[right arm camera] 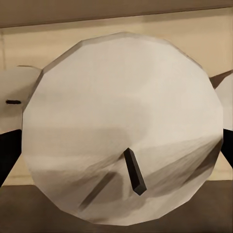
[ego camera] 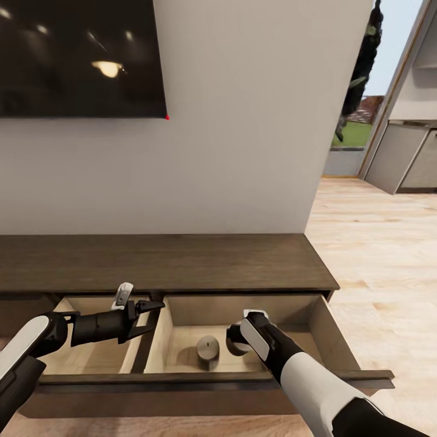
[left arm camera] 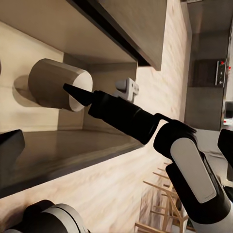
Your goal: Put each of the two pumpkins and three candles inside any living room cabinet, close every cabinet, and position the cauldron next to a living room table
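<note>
The long dark-brown cabinet [ego camera: 170, 261] stands against the wall with two pale-lined drawers pulled out. A grey-beige candle [ego camera: 207, 351] stands upright in the right drawer [ego camera: 331, 334]. My right gripper [ego camera: 234, 343] reaches down into that drawer, shut on a second candle [right arm camera: 121, 121] whose wick points at the camera. A black finger [right arm camera: 6, 150] shows at each side of it. A third candle [right arm camera: 17, 92] sits just beyond. My left gripper [ego camera: 156, 317] hovers open over the divider between the drawers, holding nothing. Pumpkins, cauldron and table are out of view.
A dark TV screen [ego camera: 79, 54] hangs on the wall above the cabinet. Wood floor runs right toward a doorway [ego camera: 358, 121] and grey kitchen cabinets [ego camera: 406, 158]. The open drawer front [ego camera: 212, 381] juts toward me. Wooden chair slats [left arm camera: 160, 204] stand behind.
</note>
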